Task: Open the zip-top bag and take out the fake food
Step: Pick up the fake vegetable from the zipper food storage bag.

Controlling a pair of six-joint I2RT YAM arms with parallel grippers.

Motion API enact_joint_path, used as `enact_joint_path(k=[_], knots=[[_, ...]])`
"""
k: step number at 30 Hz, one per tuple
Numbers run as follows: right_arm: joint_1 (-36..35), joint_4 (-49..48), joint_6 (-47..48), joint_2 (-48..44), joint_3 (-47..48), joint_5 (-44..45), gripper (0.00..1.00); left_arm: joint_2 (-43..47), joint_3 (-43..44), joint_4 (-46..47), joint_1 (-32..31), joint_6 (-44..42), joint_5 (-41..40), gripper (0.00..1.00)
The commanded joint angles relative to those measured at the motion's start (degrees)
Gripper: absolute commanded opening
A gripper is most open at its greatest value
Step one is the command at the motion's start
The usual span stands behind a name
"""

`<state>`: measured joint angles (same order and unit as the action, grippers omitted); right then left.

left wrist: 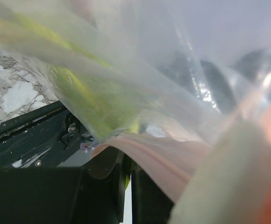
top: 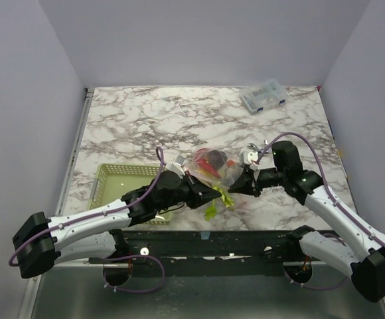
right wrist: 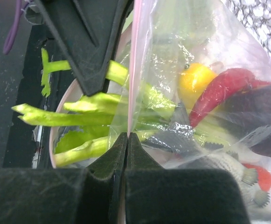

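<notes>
Marble tabletop point(top: 146, 113), near edge | bag point(top: 212, 167) likely light, limp, slippery | left jaws, right jaws clenched on zip strip point(right wrist: 131, 70), likely stiffest hold

**Two white-and-black arms with purple cables**

The left arm point(top: 79, 229) and the right arm point(top: 338, 212) are built in the same way. Each has long links with smooth white shells and bulky black housings at the joints. Toward the wrist, the last part of each arm is fully black. A thin purple cable point(top: 159, 166) runs along each arm and makes a free loop near the wrist. A small pale block point(top: 178, 161) sits on top of each wrist. The jaws are matte black, with flat faces that narrow to a wedge. In the right wrist view their surface shows fine scratches and dust.
</notes>
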<state>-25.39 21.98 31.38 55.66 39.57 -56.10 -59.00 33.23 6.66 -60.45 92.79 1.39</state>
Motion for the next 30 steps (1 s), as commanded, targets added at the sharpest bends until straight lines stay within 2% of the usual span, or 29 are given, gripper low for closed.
enact_joint_path(k=[1, 5, 10, 15, 18, 22, 27, 30], knots=[[0.6, 7.7, 3.8, -1.6, -1.5, -2.7, 0.0, 4.9, -1.7, 4.9, 3.0, 1.5, -0.3, 0.0], [0.6, 11.8, 8.8, -1.2, -1.8, -7.4, 0.0, 4.5, -2.1, 6.6, 3.8, 3.2, -0.9, 0.0], [0.5, 14.6, 11.3, -0.5, -1.4, -11.6, 0.0, -1.9, 1.0, 8.6, 3.8, 4.1, -0.9, 0.0], [0.7, 16.7, 11.1, -2.7, -0.2, -11.3, 0.0, -5.4, 1.3, 8.4, 4.6, 5.0, -5.6, 0.0], [0.6, 17.8, 12.5, -4.2, -0.3, -8.4, 0.0, -3.3, -1.6, 9.7, 6.4, 6.8, -5.8, 0.0], [0.6, 14.4, 11.0, -3.4, -1.1, -1.8, 0.0, 3.0, -4.1, 9.2, 9.0, 7.6, -4.8, 0.0], [0.6, 14.9, 12.2, -1.0, -0.5, -2.8, 0.0, 8.9, -3.7, 5.4, 10.7, 7.4, -4.0, 0.0], [0.6, 16.9, 13.8, -1.3, -0.3, -7.4, 0.0, 8.7, -3.5, 4.5, 10.7, 6.8, -3.6, 0.0]])
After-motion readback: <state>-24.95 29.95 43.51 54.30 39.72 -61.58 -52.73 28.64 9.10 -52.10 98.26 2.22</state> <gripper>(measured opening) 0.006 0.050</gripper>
